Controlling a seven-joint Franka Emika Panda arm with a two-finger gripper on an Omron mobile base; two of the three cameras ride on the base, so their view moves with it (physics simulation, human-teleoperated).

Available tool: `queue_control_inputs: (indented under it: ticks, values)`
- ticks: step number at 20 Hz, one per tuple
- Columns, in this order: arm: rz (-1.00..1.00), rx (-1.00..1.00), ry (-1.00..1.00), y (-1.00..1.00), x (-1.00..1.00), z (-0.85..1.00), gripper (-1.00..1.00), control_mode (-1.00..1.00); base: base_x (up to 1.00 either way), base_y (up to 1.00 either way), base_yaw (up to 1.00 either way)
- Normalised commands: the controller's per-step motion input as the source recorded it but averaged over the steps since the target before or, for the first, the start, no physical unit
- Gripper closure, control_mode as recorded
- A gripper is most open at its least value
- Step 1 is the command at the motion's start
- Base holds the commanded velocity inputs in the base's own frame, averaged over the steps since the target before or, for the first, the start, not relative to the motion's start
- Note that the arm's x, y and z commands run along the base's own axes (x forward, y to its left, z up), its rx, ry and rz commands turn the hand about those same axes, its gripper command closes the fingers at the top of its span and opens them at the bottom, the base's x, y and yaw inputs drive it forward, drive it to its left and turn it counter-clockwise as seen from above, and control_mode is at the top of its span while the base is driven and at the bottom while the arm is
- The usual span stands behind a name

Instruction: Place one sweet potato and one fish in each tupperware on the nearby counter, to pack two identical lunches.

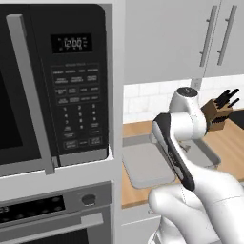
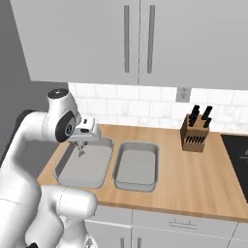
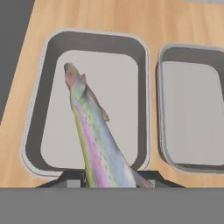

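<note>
Gripper (image 2: 80,151) clenched on a fish (image 3: 94,140), held by the head end, hanging above the left tupperware (image 3: 35,109) near the bench's (image 2: 193,179) left end. Both that tray and the right tupperware (image 2: 154,167) look empty; no sweet potato seen.

Risk, as I judge it: the fish is long and gripped at one end only. It could swing or slip out early, or land across the rim and tip onto the bench if let go off-centre.

Fish's long axis runs down from the gripper, tail lowest, pointing toward the tray's far end; roughly along the tray's length.
</note>
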Motion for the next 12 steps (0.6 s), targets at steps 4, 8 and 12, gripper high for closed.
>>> queue_control_inputs:
  ticks: [4,8,12]
  values:
    - [0.03,0.0,0.17,0.31,1.0,-0.94,1.0,-1.0,0.0,0.0,0.0]
    - [0.05,0.0,0.17,0.02,0.87,-0.86,1.0,-1.0,0.0,0.0,0.0]
    - [0.05,0.0,0.07,0.05,0.81,-0.83,1.0,-1.0,0.0,0.0,0.0]
